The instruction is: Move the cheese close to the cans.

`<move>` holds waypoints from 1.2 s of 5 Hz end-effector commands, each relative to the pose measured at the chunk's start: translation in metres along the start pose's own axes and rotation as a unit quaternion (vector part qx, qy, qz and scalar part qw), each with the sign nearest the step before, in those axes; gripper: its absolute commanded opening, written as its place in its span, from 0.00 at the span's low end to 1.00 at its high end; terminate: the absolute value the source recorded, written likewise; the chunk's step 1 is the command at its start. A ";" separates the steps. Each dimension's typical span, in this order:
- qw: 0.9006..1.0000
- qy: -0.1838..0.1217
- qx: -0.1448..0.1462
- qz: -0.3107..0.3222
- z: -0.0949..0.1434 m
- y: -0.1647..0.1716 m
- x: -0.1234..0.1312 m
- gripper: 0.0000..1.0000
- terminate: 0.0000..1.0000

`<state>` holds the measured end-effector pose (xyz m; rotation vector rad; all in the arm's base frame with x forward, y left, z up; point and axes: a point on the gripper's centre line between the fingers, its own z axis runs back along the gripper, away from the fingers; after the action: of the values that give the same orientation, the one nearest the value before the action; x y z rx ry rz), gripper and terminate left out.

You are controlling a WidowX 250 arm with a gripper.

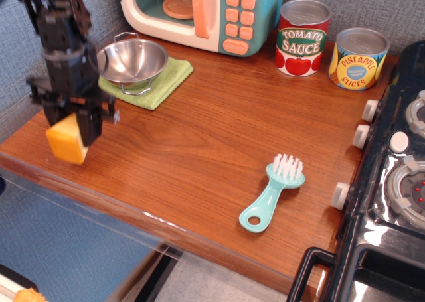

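Over at the near left corner of the wooden surface, the black arm hangs down with its tool clamped on the cheese. The fingers sit on either side of the wedge's upper part, and the orange rind face is turned toward the near edge. The picture is a little blurred around the tool, so I cannot tell whether the wedge's bottom touches the wood or hangs just above it.

The cans stand far across at the back right, well apart from the cheese. The red-and-white Tomato Sauce can is on the left of the pair, and the yellow-and-blue Pineapple Slices can is just beside it on the right, close to the black toy stove that fills the right side.

Behind the arm, a steel bowl rests on a green cloth, near the tool but not touching it. Farther back stands a teal and cream toy microwave with orange buttons. A teal dish brush lies on the wood toward the near right, its white bristles pointing to the far side, well apart from both the cheese and the cans.
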<state>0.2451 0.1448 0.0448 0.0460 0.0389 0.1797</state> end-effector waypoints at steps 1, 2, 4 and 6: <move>0.993 -0.022 -0.111 0.033 0.052 -0.084 0.022 0.00 0.00; 0.992 -0.025 -0.118 0.035 0.044 -0.128 0.055 0.00 0.00; 0.996 -0.040 -0.077 0.022 0.026 -0.187 0.114 0.00 0.00; 0.999 -0.035 -0.023 -0.003 0.017 -0.208 0.139 0.00 0.00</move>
<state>0.4121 -0.0390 0.0220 0.0142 0.0223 0.1691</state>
